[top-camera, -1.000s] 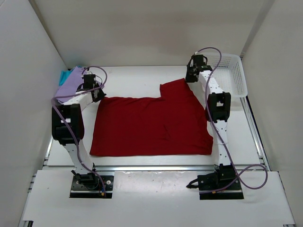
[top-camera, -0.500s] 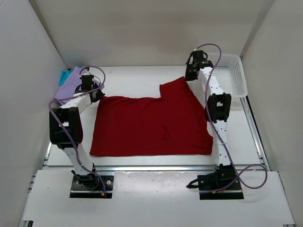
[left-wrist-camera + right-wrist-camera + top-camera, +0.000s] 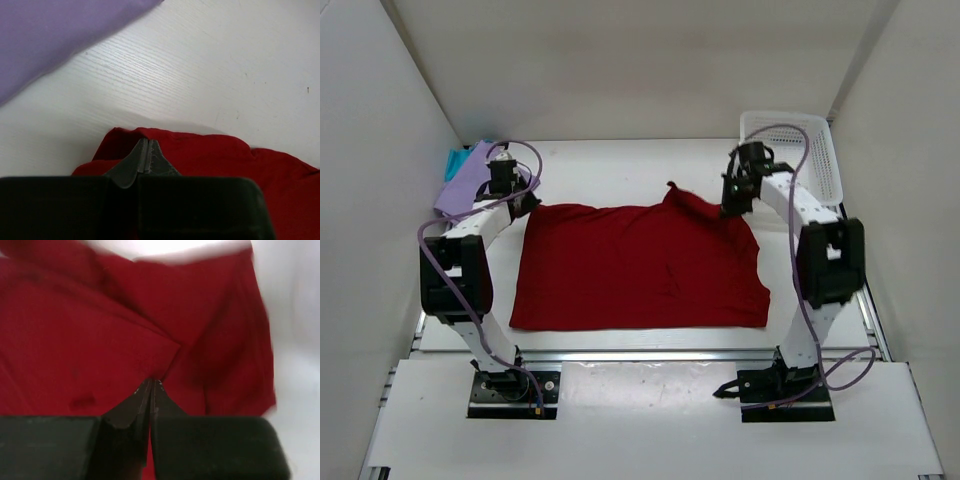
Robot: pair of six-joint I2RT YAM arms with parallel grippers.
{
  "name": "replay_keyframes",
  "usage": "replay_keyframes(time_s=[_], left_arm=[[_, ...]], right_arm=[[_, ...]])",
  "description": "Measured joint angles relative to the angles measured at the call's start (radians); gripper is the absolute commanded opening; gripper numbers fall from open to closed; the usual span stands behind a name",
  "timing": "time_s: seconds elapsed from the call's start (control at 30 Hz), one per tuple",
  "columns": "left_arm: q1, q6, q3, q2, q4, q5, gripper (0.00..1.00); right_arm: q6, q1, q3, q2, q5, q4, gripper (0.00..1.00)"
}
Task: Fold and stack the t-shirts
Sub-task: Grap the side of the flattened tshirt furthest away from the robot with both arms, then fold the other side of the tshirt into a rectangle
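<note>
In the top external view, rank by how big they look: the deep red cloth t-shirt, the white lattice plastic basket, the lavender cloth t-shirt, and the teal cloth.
1. Deep red cloth t-shirt, largest by far.
2. White lattice plastic basket, partly behind the right arm.
3. Pale lavender cloth t-shirt, partly covered by the left arm.
4. Teal cloth, only a corner showing, so its true size is unknown.

white lattice basket (image 3: 810, 150), white table (image 3: 620, 165)

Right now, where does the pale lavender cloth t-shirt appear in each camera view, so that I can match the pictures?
Top external: the pale lavender cloth t-shirt lies at the far left, beside the left gripper.
Left wrist: it fills the upper left corner, apart from the deep red cloth t-shirt.
Right wrist: not in it.
Shared landmark: the deep red t-shirt, seen in all three views.
</note>
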Motion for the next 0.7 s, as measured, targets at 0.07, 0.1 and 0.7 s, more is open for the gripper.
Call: replay_keyframes(time_s=[0.07, 0.1, 0.7], left_arm=[[0.006, 0.000, -0.003, 0.000, -0.003, 0.006, 0.00], [0.010, 0.000, -0.004, 0.001, -0.004, 0.010, 0.00], [0.050, 0.003, -0.130, -0.233, -0.036, 0.033, 0.00]], right_arm=[[0.007, -0.005, -0.202, -0.151, -0.006, 0.014, 0.00], [0.008, -0.006, -0.246, -0.190, -0.006, 0.017, 0.00], [0.030, -0.099, -0.542, -0.592, -0.118, 0.192, 0.00]])
